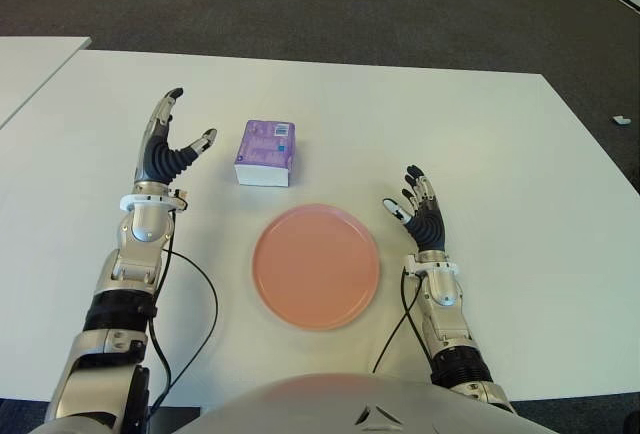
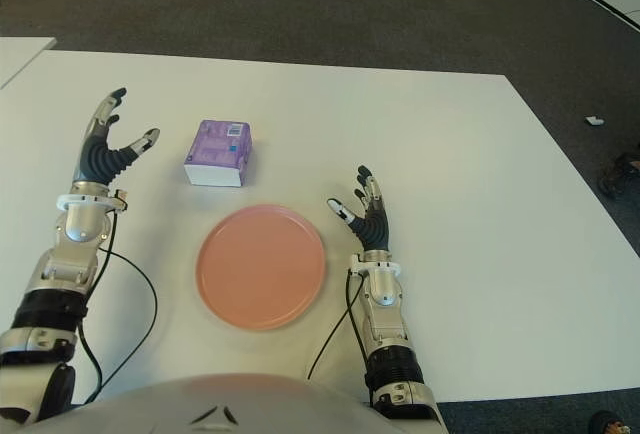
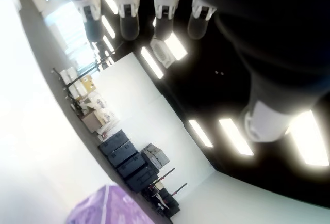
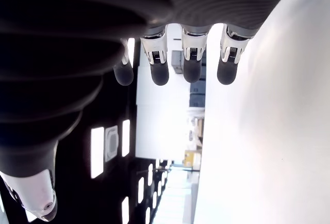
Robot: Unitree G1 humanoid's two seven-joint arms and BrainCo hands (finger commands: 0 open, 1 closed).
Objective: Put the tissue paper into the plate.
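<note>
Still Untouched: Tissue Pack Waits Beyond the Plate

Plainly, the left hand (image 1: 172,149) hovers with fingers spread and thumb apart, holding nothing, just left of the tissue paper (image 1: 265,153). That purple pack lies flat on the white table (image 1: 480,144), just beyond the far rim of the pink plate (image 1: 316,266) and not touching it. The right hand (image 1: 420,212) shows just beside the plate's right edge, fingers relaxed and empty. The grasp has not begun. A soft wrapped pack could squash or skid away if the fingers close off-centre, and a low carry might clip the plate's rim and shove it toward the robot.
</note>
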